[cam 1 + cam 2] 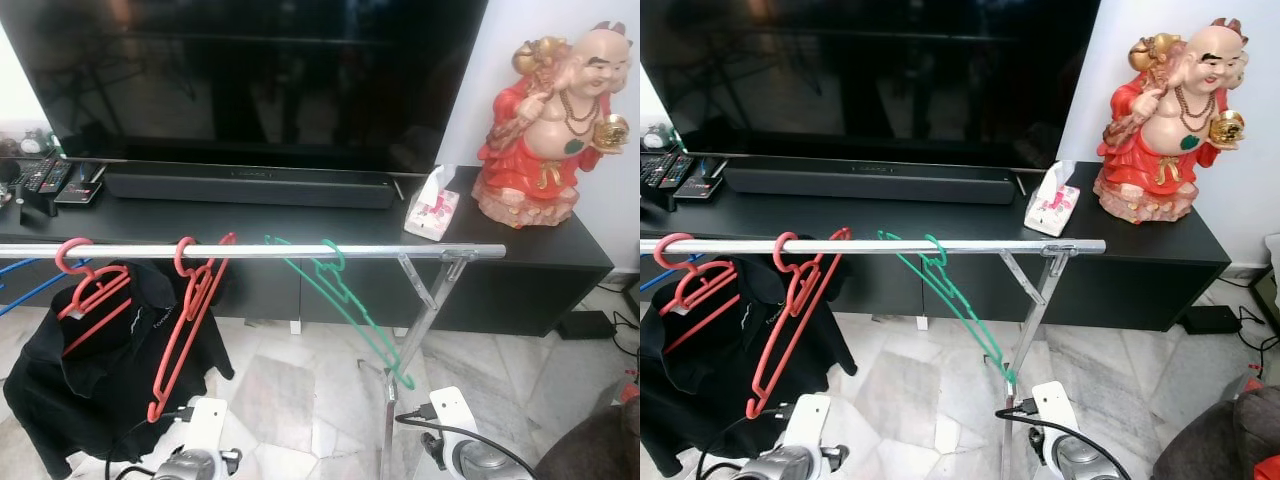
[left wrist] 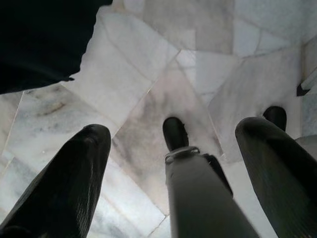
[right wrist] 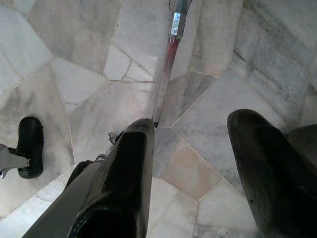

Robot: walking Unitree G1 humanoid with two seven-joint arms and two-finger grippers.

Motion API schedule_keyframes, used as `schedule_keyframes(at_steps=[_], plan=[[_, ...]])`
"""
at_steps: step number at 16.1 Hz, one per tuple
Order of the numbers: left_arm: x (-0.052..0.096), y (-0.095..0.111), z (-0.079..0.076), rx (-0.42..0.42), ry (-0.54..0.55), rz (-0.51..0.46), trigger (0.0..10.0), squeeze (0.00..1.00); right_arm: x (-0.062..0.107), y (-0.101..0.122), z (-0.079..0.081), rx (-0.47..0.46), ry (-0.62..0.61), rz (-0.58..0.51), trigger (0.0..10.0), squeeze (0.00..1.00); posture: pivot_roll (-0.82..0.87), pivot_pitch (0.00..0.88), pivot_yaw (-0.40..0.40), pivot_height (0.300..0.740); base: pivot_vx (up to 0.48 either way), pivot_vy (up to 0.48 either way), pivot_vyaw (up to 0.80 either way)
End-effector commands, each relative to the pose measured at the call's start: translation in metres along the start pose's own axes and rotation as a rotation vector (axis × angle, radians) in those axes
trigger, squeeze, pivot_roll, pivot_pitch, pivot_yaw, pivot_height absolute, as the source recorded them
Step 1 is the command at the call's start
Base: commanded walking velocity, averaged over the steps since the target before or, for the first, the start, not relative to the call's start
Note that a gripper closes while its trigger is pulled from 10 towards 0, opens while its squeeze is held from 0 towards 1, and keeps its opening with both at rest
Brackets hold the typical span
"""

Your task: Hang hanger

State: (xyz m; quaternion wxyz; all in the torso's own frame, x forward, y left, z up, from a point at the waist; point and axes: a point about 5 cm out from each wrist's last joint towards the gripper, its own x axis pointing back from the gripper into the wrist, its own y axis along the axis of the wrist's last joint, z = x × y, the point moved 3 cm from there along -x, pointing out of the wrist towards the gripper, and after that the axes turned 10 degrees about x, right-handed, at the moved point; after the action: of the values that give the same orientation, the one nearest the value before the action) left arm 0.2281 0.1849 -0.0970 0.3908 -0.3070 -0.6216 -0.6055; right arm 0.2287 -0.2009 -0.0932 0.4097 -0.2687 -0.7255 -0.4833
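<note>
Overhead, hooked on a horizontal silver metal rail point(image 1: 250, 251): slim green plastic hanger point(image 1: 345, 300), two red plastic hangers point(image 1: 185, 320). Below, left fingers point(image 2: 74, 183) and right fingers point(image 3: 124, 183) spread apart, empty, pointing down over pale marble floor point(image 3: 74, 74).

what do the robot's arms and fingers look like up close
Each gripper has two long, rounded black fingers with a slightly textured surface. In the head view, the silver-grey forearms end in white wrist housings, each with a black cable plugged in.

Head cameras face the rail point(image 1: 250, 251); wrist cameras overlook floor point(image 2: 163, 74).
</note>
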Motion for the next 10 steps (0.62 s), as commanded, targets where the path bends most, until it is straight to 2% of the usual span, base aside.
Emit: schedule_keyframes(at_steps=[1, 10], plan=[[0.0002, -0.0111, 0.0038, -0.004, 0.006, 0.031, 10.0, 0.0, 0.0001, -0.0022, 0.0003, 0.01, -0.001, 0.006, 10.0, 0.0, -0.06, 0.0, -0.053, 0.74, 0.0, 0.0, 0.0], [0.0004, -0.015, 0.0031, 0.003, 0.002, 0.036, 10.0, 0.0, 0.0006, -0.0061, -0.0005, 0.005, -0.003, 0.012, 10.0, 0.0, -0.06, 0.0, -0.058, 0.74, -0.267, 0.0, 0.0]])
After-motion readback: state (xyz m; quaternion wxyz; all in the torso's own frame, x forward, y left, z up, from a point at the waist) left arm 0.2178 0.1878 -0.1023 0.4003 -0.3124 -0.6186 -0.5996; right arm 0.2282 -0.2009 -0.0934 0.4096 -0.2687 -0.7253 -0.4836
